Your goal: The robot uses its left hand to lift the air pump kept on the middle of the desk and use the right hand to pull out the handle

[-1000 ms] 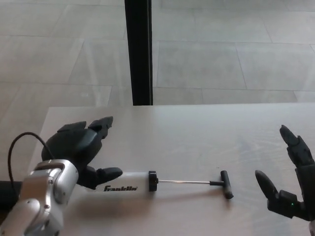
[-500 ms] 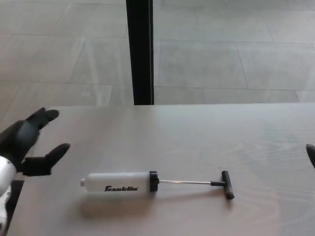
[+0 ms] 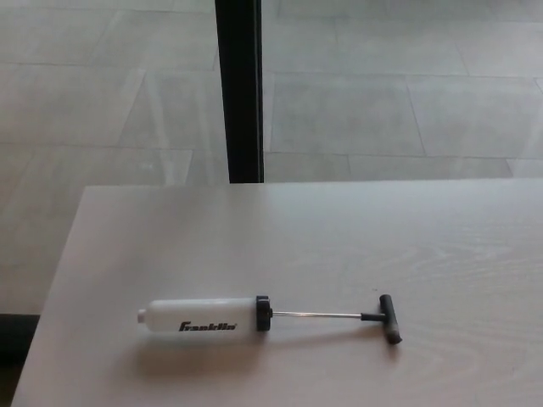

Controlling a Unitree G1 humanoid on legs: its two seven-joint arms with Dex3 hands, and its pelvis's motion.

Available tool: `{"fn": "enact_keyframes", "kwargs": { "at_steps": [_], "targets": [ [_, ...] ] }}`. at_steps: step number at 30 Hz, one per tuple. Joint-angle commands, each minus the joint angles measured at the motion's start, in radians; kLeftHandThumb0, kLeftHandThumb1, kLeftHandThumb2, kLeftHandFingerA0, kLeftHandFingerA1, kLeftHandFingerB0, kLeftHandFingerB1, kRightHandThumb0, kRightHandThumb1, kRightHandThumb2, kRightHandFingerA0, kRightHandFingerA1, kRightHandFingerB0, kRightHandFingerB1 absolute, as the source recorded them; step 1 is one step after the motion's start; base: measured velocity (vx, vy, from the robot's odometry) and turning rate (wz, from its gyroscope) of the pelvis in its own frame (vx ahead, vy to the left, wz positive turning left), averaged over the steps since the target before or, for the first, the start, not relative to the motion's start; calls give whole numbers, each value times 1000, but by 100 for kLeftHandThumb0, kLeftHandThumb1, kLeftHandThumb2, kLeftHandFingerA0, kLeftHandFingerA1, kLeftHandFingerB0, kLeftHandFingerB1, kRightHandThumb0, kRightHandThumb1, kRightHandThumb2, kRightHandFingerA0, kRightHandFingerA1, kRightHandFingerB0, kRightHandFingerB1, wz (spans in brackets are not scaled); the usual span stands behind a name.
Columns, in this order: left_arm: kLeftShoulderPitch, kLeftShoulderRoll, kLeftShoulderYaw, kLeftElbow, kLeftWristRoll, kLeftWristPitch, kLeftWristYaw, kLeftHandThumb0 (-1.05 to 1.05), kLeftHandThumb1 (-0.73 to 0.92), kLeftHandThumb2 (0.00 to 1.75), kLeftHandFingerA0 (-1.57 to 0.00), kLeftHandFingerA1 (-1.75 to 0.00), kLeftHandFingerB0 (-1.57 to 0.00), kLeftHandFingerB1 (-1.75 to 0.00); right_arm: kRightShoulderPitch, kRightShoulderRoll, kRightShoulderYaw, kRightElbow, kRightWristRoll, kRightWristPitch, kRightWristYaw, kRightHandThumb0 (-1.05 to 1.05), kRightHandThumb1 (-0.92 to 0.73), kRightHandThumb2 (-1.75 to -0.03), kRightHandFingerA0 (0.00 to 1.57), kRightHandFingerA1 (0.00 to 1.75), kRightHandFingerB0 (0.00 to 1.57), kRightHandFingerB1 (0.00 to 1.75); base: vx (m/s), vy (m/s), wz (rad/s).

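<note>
Pump [image 3: 204,319] lies flat on the desk [image 3: 339,237], handle [image 3: 389,318] drawn out rightward; neither hand shows

Indoor hall or lab, pale wooden desk [image 3: 297,237], tiled floor [image 3: 382,102], black post [image 3: 237,89]

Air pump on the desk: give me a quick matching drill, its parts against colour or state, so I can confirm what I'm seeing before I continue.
Things:
1. Barrel
2. T-handle
3. Rod
4. Desk

Descriptions:
A. thin bare metal, exposed between cap and grip
B. pale wood grain
C. white, printed with black lettering
D. black, at the pump's right end

Pairs: 1-C, 2-D, 3-A, 4-B. Neither robot hand is in view.
</note>
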Motion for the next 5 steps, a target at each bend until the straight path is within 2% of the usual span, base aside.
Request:
{"fn": "enact_keyframes", "kwargs": {
  "at_steps": [1,2,3,5],
  "targets": [
    [265,58,684,721,-624,-233,28,-73,77,63,-40,-60,-41,-45,160,-113,-526,513,397,-202,60,-65,-75,-63,27,55,37,41,0,0,0],
    [270,52,682,734,-623,-236,24,-72,77,63,-38,-57,-39,-44,157,-104,-536,528,407,-210,53,-64,-74,-62,31,60,40,41,0,0,0],
    [295,32,663,757,-601,-252,31,-68,61,102,-38,-61,-21,-49,155,-78,-536,541,412,-194,37,-70,-62,-102,34,66,27,51,0,0,0],
    [295,28,660,763,-598,-257,31,-68,61,102,-38,-61,-21,-49,155,-81,-540,548,413,-194,38,-70,-62,-102,34,66,27,51,0,0,0]
  ]
}}
